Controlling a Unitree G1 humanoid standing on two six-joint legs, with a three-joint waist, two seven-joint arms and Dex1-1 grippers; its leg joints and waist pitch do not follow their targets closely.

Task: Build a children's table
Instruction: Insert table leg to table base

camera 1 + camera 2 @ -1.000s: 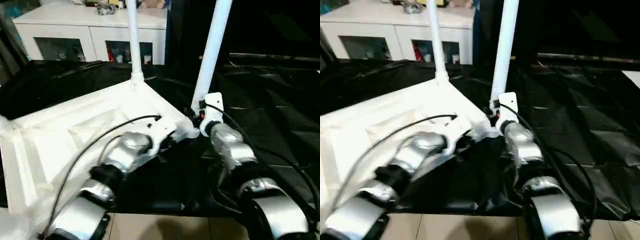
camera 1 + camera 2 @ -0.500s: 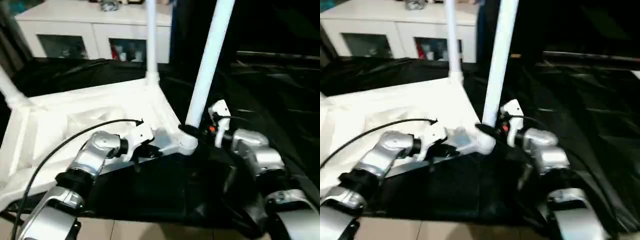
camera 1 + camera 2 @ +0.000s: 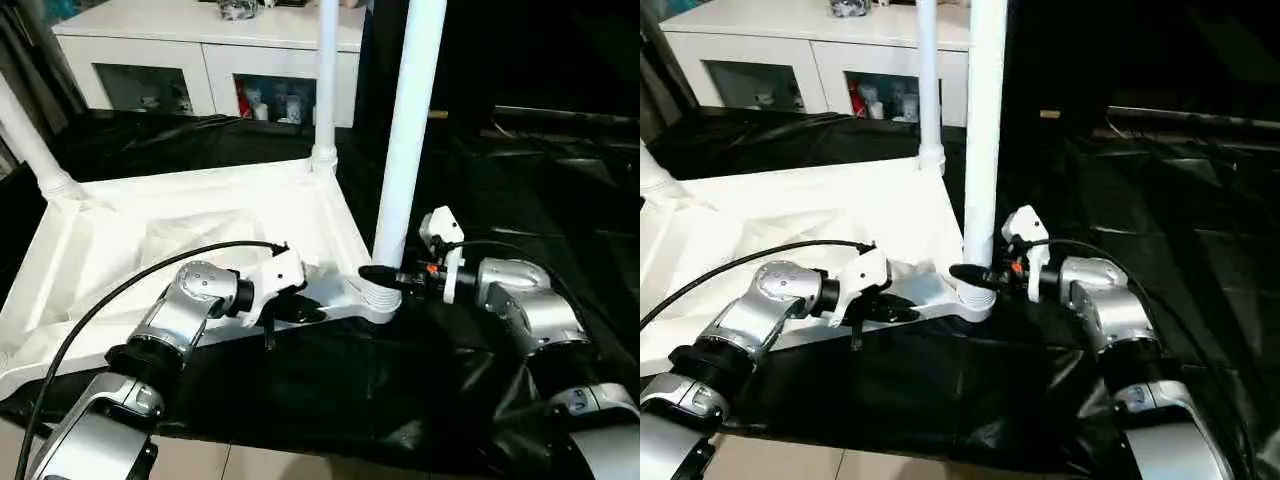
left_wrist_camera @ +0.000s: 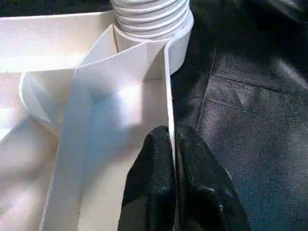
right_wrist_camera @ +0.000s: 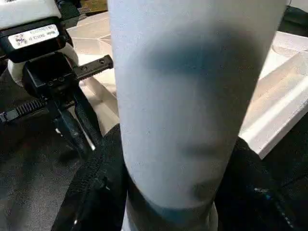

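The white tabletop [image 3: 200, 215] lies upside down on a black sheet, ribbed underside up. Three white legs stand in its corner sockets: a left one [image 3: 28, 140], a far one [image 3: 325, 80] and a near one [image 3: 405, 150]. My left gripper [image 4: 172, 139] is shut on the tabletop's thin rim wall [image 4: 168, 86] just short of the near corner socket [image 4: 154, 19], one black finger [image 4: 151, 183] on each side. My right gripper [image 3: 382, 275] is shut on the near leg [image 5: 183, 96] just above its socket, with its fingers [image 5: 103, 187] on both sides of the tube.
A white glass-doored cabinet [image 3: 210, 50] stands behind the work. The black sheet [image 3: 560, 180] spreads wide to the right of the tabletop. Light floor [image 3: 250, 465] shows at the near edge. A black cable [image 3: 130, 290] loops over my left forearm.
The head camera has shifted, so the whole picture moved. The near leg has gone from leaning to standing nearly upright in its socket. Both grippers keep their holds.
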